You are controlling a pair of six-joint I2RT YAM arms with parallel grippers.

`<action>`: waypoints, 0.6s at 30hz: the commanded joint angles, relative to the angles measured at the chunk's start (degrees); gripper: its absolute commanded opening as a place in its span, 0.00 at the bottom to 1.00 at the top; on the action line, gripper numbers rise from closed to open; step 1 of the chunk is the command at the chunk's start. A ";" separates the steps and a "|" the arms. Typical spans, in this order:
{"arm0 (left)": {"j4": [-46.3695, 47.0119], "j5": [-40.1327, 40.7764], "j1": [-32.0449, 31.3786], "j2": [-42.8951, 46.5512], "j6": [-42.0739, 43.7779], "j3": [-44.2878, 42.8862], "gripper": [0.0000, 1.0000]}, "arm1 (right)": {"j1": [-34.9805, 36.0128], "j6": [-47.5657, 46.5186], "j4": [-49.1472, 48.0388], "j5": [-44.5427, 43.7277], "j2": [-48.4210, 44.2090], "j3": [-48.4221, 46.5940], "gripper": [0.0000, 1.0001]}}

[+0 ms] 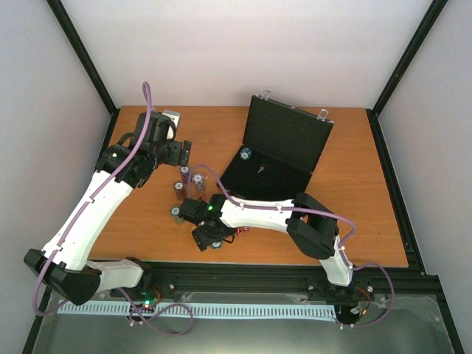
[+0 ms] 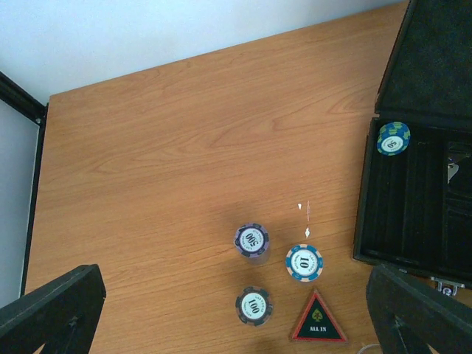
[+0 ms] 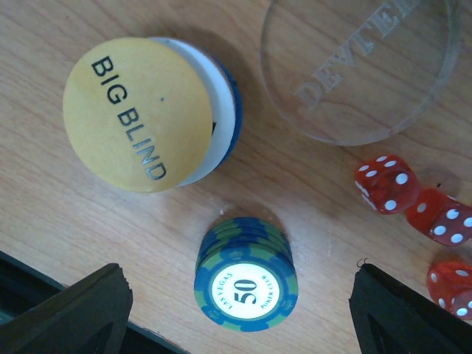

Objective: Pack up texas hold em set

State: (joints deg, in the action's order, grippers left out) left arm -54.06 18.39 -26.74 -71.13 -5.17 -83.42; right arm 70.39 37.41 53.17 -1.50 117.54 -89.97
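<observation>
My right end effector (image 3: 240, 299) hangs low over the counter (image 3: 66, 192) with its fingers (image 3: 70, 313) apart. The blue-green 50 stack (image 3: 245, 284) stands right between them with bare wood on both sides, so nothing is gripped. Just beyond that stack, toward the left of the wrist view, the yellow-orange BIG BLIND disc (image 3: 136, 110) sits on a white puck (image 3: 217, 110) with a blue edge under it. Beyond and to the right lies a clear disc (image 3: 361, 66) with engraved lettering. Three red dice (image 3: 383, 183) cluster close to the right-hand finger, two of them touching.

My left end effector (image 2: 234, 274) is high above the counter, jaws spread wide and holding nothing. Below it, roughly midway between the fingers, stands the dark 100 stack (image 2: 253, 304), with the purple 500 stack (image 2: 251, 240) just beyond it. The 10 stack (image 2: 304, 262) stands beside them toward the right-hand finger. The red-black ALL IN triangle (image 2: 318, 318) lies flat nearer that finger, just beside the 100 stack.

The black case (image 2: 402, 221) lies open ahead and to the right of this end effector, its lid (image 2: 435, 59) raised. In its tray one blue-green stack (image 2: 393, 138) sits in the corner by the hinge. A small pale item further along the tray is too small to identify. From overhead, the case lies beyond the right end effector, apart from it.
</observation>
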 commanded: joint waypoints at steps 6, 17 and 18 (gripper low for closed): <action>0.30 -0.77 -0.06 0.59 0.93 0.51 1.00 | -0.52 0.89 1.29 0.79 1.29 -0.82 0.81; 0.75 -1.45 -0.06 0.35 0.73 0.88 1.00 | -0.94 0.82 -0.61 2.38 2.42 1.02 0.81; 0.69 -1.50 -0.06 0.30 0.70 0.76 1.00 | -1.16 0.82 -0.79 2.56 2.50 1.28 0.80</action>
State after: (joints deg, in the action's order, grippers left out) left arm -53.93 17.50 -26.74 -70.87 -4.84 -82.21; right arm 69.78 37.56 53.17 0.19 118.85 -89.67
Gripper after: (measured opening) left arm 0.998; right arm 0.809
